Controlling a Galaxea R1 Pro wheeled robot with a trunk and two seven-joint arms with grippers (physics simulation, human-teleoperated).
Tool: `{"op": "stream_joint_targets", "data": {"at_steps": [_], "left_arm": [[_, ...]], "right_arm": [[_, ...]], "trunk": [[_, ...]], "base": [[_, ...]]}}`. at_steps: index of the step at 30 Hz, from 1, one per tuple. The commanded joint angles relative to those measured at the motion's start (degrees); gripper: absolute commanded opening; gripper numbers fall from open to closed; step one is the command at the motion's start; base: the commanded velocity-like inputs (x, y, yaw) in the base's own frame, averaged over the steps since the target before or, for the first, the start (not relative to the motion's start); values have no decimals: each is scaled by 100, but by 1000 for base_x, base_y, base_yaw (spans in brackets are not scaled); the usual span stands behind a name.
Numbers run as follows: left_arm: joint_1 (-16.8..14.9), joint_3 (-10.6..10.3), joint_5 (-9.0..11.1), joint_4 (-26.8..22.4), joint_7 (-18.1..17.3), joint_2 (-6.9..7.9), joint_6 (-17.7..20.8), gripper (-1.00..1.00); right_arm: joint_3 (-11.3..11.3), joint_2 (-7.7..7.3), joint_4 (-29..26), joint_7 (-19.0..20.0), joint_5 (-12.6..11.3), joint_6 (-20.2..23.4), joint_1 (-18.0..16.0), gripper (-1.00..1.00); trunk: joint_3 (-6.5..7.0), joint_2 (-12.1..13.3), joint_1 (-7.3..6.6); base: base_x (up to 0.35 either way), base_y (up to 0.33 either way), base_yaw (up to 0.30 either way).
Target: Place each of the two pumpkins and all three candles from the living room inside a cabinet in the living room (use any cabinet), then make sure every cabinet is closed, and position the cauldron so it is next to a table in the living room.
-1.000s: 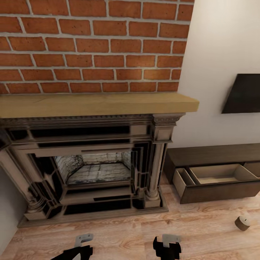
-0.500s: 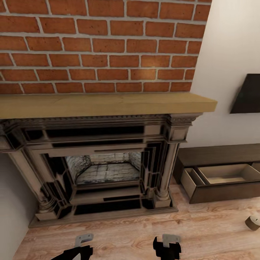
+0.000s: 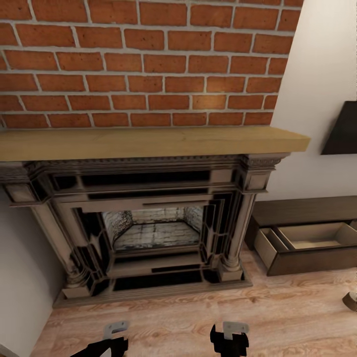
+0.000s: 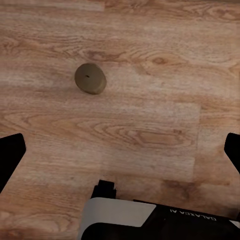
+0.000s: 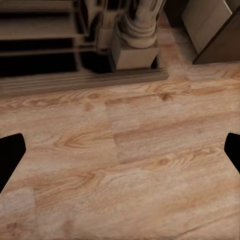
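Brick wall (image 3: 148,59) spans the upper head view, with a pale wooden mantel (image 3: 148,143) below it and the ornate fireplace (image 3: 148,228) underneath, standing on the plank floor (image 3: 277,317). To the fireplace's right, against the white wall, sits the cabinet (image 3: 307,213) — one drawer (image 3: 307,243) pulled out, pale inside, nothing visible in it. A dark panel (image 3: 344,130) hangs on the wall above it.

One candle (image 3: 351,300) lies at the right edge of the head view, on the floor in front of the cabinet, partly cropped. Another candle (image 4: 90,78) shows in the left wrist view, upright on bare floor, well apart from the fingers.

Left pincer (image 4: 120,155): fingers spread wide, holding nothing, touching nothing. Right pincer (image 5: 120,155): likewise wide apart and empty — open floor beneath, fireplace column base (image 5: 136,42) ahead, the drawer corner beside it.

Floor between robot and fireplace plinth is open.
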Motion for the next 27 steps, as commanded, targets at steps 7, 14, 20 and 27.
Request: {"op": "stream_joint_targets", "data": {"at_steps": [7, 14, 20, 27], "left_arm": [[-2, 42, -50, -12, 16, -3, 32, 100], [-4, 42, -50, -10, 21, -11, 37, 100], [-1, 42, -50, -12, 31, -18, 38, 100], [-3, 42, -42, -20, 62, -212, 28, 100]], "right_arm": [[48, 0, -9, -25, -45, -21, -9, 100], [48, 0, -9, -25, -45, -23, -9, 100], [48, 3, -9, -25, -45, -22, -9, 100], [41, 7, -25, -25, -21, -16, -9, 100]], "trunk": [[-13, -13, 1], [-13, -13, 1], [-13, -13, 1], [-13, -13, 1]], "base": [[-279, 172, 0], [-278, 173, 0], [-92, 54, 0], [-9, 5, 0]]}}
